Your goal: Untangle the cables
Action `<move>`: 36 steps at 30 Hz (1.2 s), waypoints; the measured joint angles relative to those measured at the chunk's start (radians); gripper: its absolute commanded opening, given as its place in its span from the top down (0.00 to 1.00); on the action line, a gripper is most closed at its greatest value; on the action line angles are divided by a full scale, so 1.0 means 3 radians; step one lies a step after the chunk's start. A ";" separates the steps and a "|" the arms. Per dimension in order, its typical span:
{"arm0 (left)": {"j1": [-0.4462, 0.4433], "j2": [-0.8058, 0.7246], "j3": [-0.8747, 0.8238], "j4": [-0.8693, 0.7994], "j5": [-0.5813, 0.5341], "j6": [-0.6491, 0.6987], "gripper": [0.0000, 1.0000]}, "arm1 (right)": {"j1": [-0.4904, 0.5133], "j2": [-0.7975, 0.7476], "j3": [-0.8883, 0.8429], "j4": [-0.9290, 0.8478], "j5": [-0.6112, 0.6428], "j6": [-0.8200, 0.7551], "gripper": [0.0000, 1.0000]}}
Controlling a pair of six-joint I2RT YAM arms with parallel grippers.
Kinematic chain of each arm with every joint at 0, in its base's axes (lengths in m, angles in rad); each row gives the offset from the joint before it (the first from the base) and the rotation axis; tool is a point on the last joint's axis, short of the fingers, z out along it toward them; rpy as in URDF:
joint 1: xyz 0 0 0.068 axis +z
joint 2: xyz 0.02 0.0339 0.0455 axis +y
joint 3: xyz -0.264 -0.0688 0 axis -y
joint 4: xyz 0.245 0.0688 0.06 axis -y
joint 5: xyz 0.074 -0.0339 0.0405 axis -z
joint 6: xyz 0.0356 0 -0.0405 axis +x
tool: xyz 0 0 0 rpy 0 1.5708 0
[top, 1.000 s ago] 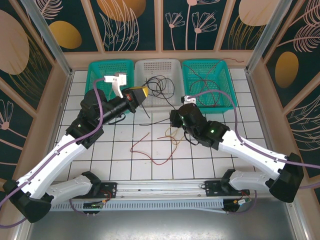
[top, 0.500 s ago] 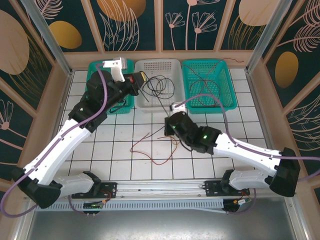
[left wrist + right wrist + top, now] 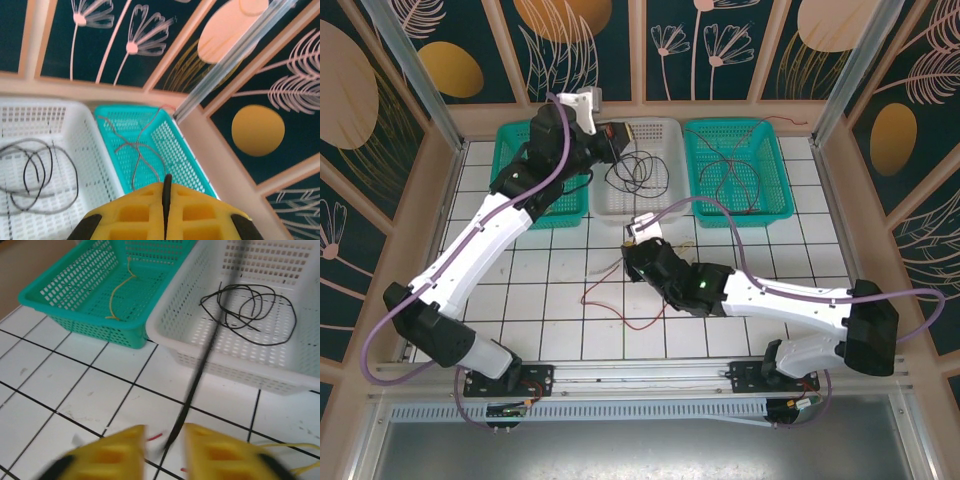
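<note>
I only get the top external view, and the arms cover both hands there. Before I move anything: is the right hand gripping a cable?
Observer: No. In the right wrist view the right hand is open, and a black cable passes loosely between its fingers.
Operator: And the left hand?
Observer: The left wrist view shows the left hand shut, with what looks like the same black cable pinched in the seam between its pads.
Operator: The left arm covers the left teal basket. Is anything in it?
Observer: Yes, a yellow cable lies inside that teal basket.
</note>
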 measured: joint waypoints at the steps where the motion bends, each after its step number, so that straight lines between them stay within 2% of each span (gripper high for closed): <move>1: 0.0019 0.0019 0.0047 0.0042 -0.0013 0.0001 1.00 | -0.0010 -0.0029 -0.0009 -0.0058 0.0039 0.0039 0.47; 5: 0.0079 0.0153 0.0333 0.0141 -0.0106 0.0042 1.00 | -0.0211 -0.0303 -0.0048 -0.0369 0.0292 0.0270 0.44; 9: 0.0135 0.0491 0.0827 0.0160 -0.0235 0.0104 1.00 | -0.0474 -0.0872 -0.0102 -0.0758 0.0559 0.0659 0.42; 13: 0.0223 0.1034 0.1508 0.0109 -0.0333 0.0116 1.00 | -0.0529 -0.1411 -0.0116 -0.1088 0.0689 0.0993 0.41; 16: 0.0304 0.1497 0.2069 -0.0018 -0.0351 0.0074 1.00 | -0.0530 -0.1614 -0.0116 -0.1344 0.0721 0.1213 0.41; 18: 0.0340 0.1684 0.2183 -0.0027 -0.0343 0.0033 1.00 | -0.0530 -0.1662 -0.0116 -0.1498 0.0722 0.1335 0.41; 19: 0.0355 0.1734 0.2168 -0.0051 -0.0327 0.0008 0.91 | -0.0529 -0.1673 -0.0116 -0.1569 0.0722 0.1382 0.41; 21: 0.0374 0.1795 0.2060 -0.0055 -0.0270 -0.0028 0.54 | -0.0529 -0.1673 -0.0116 -0.1668 0.0720 0.1450 0.41; 22: 0.0374 0.1807 0.1975 -0.0051 -0.0231 -0.0042 0.43 | -0.0529 -0.1662 -0.0116 -0.1717 0.0715 0.1470 0.41; 25: 0.0366 0.1806 0.1654 -0.0025 -0.0122 -0.0088 0.28 | -0.0529 -0.1656 -0.0116 -0.1780 0.0690 0.1504 0.41; 28: 0.0361 0.1710 0.1177 0.0086 -0.0083 -0.0108 0.23 | -0.0529 -0.1617 -0.0104 -0.1784 0.0671 0.1502 0.41; 36: 0.0361 0.1097 0.0394 0.0148 -0.0085 -0.0072 0.25 | -0.0530 -0.1343 -0.0041 -0.1778 0.0589 0.1427 0.40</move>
